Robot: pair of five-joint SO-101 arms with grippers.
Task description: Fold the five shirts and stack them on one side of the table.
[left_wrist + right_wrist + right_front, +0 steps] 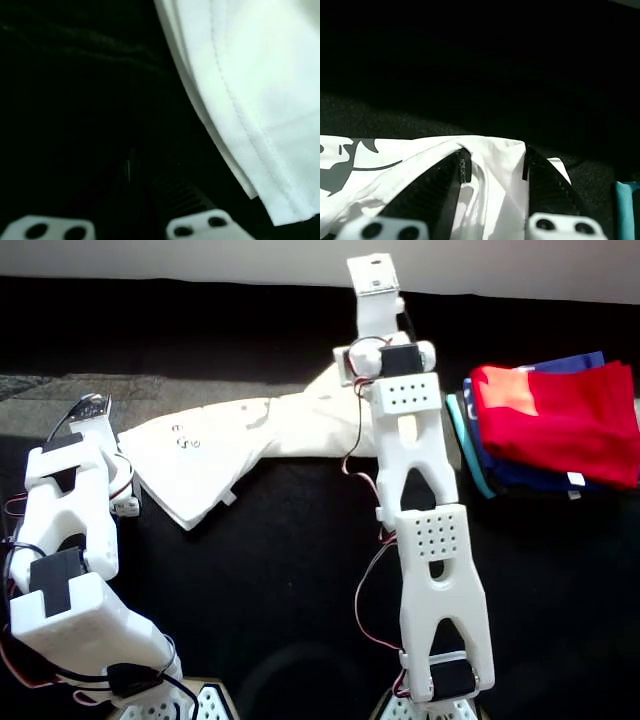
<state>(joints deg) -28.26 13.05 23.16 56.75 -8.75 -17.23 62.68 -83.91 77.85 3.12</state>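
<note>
— Up close, the right gripper (494, 162) has a bunched fold of the white shirt (230, 440) between its parted fingers (437, 187)!
— Where's that shirt lying?
— Stretched out and rumpled across the black table (280, 580), grey print facing up, one end gathered at that gripper.
— And the folded ones?
— A stack of folded shirts (560, 420) sits off the white shirt's gathered end, apart from it. Red's on top, blue's under it, and a teal edge is peeking out.
— And the left gripper (150, 177)?
— Just beside the white shirt's opposite end, next to the stitched hem, over bare table. Its fingers are pressed together.
</note>
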